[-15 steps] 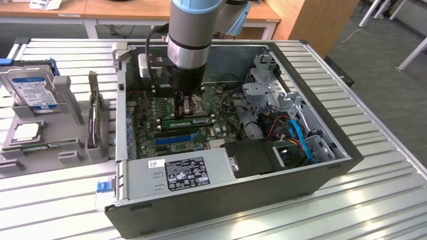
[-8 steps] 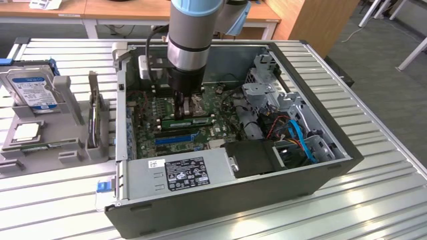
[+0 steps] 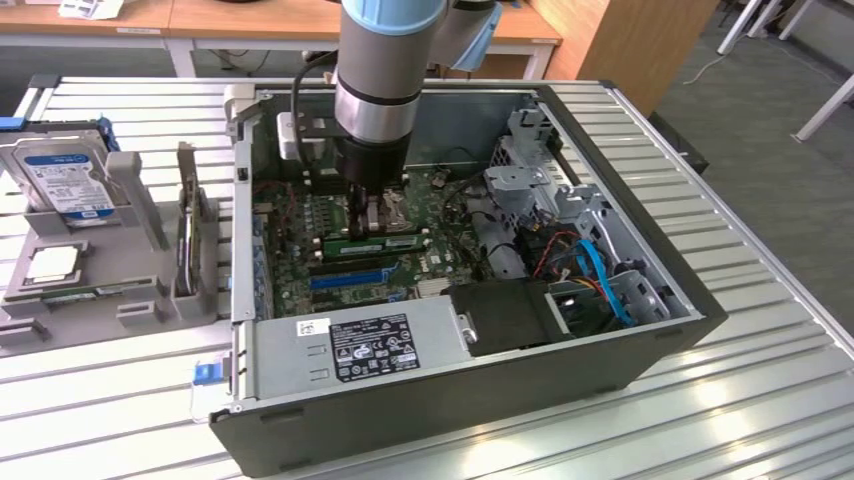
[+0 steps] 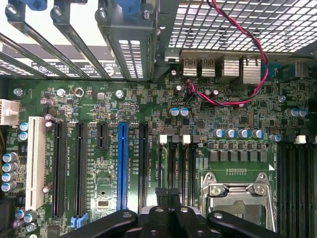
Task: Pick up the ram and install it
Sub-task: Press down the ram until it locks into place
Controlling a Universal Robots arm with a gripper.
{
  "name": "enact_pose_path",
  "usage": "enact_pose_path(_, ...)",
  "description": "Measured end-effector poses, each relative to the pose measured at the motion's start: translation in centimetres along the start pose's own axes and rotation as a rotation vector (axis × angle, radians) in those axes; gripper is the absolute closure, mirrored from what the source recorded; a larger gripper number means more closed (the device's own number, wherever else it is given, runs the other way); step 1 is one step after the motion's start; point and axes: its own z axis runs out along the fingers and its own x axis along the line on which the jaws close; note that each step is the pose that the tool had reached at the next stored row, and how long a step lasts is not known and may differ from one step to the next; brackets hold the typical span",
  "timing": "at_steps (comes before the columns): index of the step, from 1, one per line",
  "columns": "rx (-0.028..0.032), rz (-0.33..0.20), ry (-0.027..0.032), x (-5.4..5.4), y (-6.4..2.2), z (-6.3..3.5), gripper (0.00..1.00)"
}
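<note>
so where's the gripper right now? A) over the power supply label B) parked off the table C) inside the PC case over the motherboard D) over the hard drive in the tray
C: the gripper is down inside the case above the motherboard, with its fingers shut beside the DIMM slots.

The arm (image 3: 387,60) stands upright, straight above the pincer (image 3: 376,205), and its wrist points down. The pincer's two black fingers (image 4: 157,218) are pressed together with no gap between them, their tips directed downward.
</note>
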Motion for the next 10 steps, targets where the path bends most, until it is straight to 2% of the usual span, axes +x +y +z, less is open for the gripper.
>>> enact_pose_path(10,-0.0001,0.0,0.0001,0.01,-0.01,0.25,0.9)
